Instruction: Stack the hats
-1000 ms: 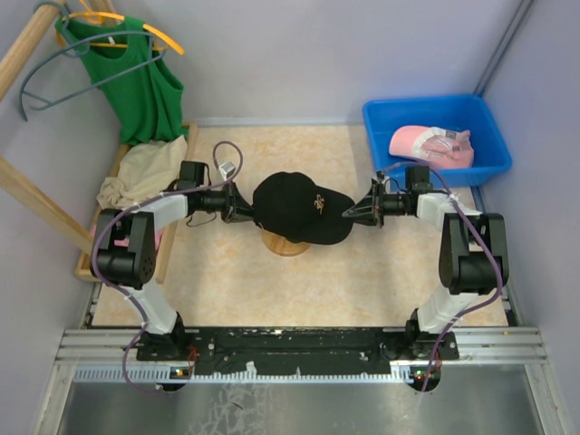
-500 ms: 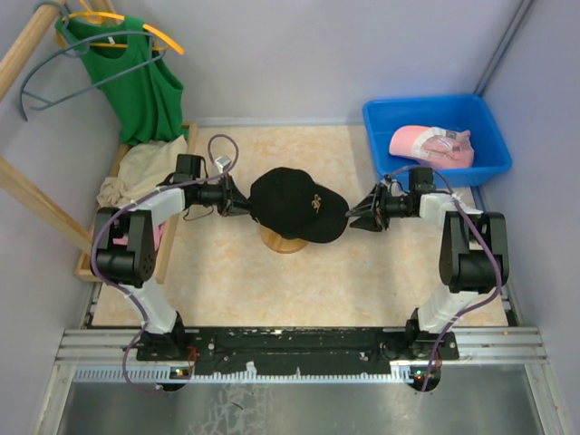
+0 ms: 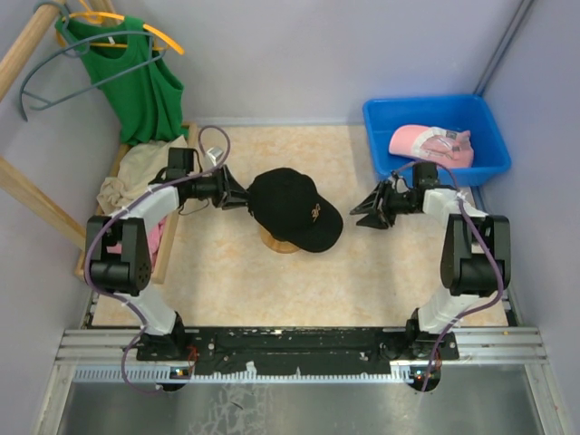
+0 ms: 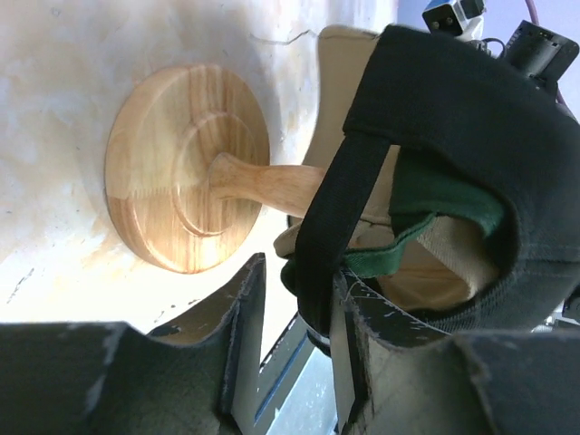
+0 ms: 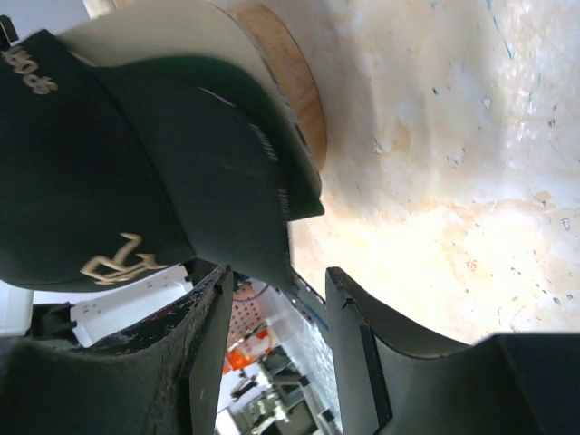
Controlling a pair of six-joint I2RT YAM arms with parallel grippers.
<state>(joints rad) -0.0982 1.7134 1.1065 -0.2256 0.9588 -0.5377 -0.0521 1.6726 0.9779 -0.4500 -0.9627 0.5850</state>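
A black cap with a gold emblem [image 3: 292, 207] sits on top of a wooden stand [image 3: 283, 243] at mid table. In the left wrist view its black back strap [image 4: 326, 217] covers a dark green cap [image 4: 439, 195] and a tan cap [image 4: 340, 54] stacked under it. The pink cap [image 3: 430, 143] lies in the blue bin. My left gripper [image 3: 241, 198] is open at the cap's back, with the strap just ahead of its right finger [image 4: 353, 362]. My right gripper [image 3: 362, 210] is open and empty, just off the black brim [image 5: 263, 199].
The blue bin [image 3: 489, 136] stands at the back right. A green sleeveless top [image 3: 136, 86] hangs on a wooden rack at the back left, above cream cloth [image 3: 145, 168] and a pink cloth in a wooden tray [image 3: 172, 249].
Both grippers have drawn back from the black cap, the left one to the left, the right one to the right and wider open. The cap's brim has swung towards the near side.
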